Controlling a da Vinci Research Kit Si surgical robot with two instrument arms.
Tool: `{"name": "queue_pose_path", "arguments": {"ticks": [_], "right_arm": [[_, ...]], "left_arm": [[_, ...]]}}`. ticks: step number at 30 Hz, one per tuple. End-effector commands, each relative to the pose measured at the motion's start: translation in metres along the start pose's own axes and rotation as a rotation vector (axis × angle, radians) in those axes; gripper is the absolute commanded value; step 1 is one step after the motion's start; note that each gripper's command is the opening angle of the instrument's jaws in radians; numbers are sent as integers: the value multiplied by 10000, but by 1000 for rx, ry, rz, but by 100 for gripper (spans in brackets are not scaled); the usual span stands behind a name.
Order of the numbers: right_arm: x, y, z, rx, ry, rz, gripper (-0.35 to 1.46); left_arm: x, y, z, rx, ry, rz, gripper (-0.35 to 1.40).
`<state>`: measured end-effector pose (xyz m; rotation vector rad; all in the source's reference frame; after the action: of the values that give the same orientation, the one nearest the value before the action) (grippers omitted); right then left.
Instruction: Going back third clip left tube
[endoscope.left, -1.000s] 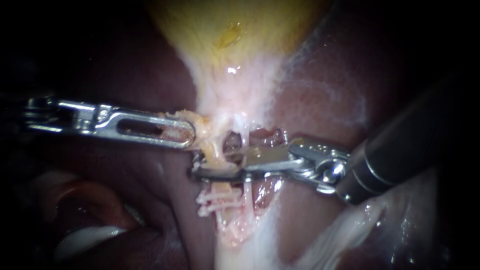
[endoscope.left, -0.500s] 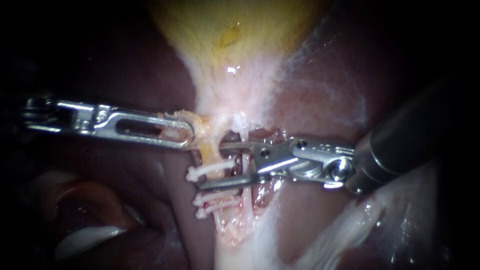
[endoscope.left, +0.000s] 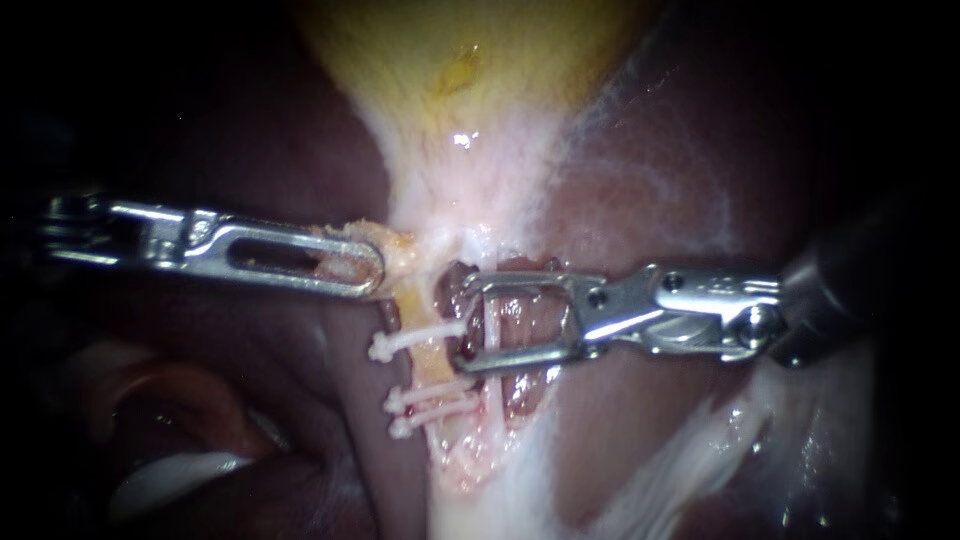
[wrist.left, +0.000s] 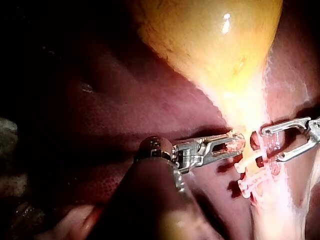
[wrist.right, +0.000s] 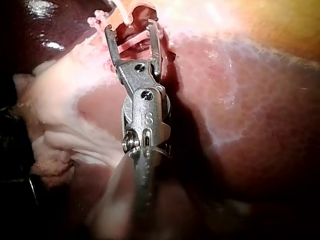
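My left instrument (endoscope.left: 376, 268) comes in from the left, its slotted jaws shut on yellowish tissue at the gallbladder's (endoscope.left: 470, 70) narrow end. The left tube (endoscope.left: 432, 345) runs down from there and carries three white clips: one upper clip (endoscope.left: 415, 338) and two lower clips (endoscope.left: 432, 400) close together. My right instrument (endoscope.left: 468, 325) stands just right of the upper clip, jaws open and holding nothing. A thin pale right tube (endoscope.left: 492, 335) crosses the gap between them. In the left wrist view my left instrument (wrist.left: 240, 143) grips beside the open right instrument (wrist.left: 270, 146). The right wrist view shows the open right instrument (wrist.right: 130, 27).
Dark red liver (endoscope.left: 660, 150) surrounds the gallbladder on both sides. Pale white membrane (endoscope.left: 690, 460) spreads below my right instrument's shaft. A reddish fold with a white edge (endoscope.left: 170, 470) lies at the lower left.
My right instrument's jaws, shut across the left tube a second ago, have opened and drawn back to the right, leaving a white clip on the tube. My left instrument has held still.
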<state>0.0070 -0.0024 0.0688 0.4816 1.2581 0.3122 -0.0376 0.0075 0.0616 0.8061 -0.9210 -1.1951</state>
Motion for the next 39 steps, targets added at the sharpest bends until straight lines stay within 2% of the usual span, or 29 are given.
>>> {"name": "queue_pose_path", "arguments": {"ticks": [1,6,9,16,20,27,33,39], "right_arm": [[3,0,-8,0,0,-5,50],[15,-3,-45,-2,-2,-47,50],[17,-3,-59,5,-2,-62,50],[16,-4,-70,16,-1,-74,50],[15,-6,-72,21,-1,-74,50],[15,-7,-77,27,-1,-80,50],[16,-7,-79,28,0,-79,50],[19,-7,-82,30,0,-84,50]], "left_arm": [[0,0,0,0,0,0,-35],[0,2,0,0,0,1,-35],[0,2,0,3,3,1,-35],[-1,3,1,3,2,1,-35],[-1,9,5,2,1,2,-35],[-4,26,22,-2,-2,7,-35],[-2,41,45,-13,-10,14,-35],[-1,46,58,-15,-4,22,-35]]}}
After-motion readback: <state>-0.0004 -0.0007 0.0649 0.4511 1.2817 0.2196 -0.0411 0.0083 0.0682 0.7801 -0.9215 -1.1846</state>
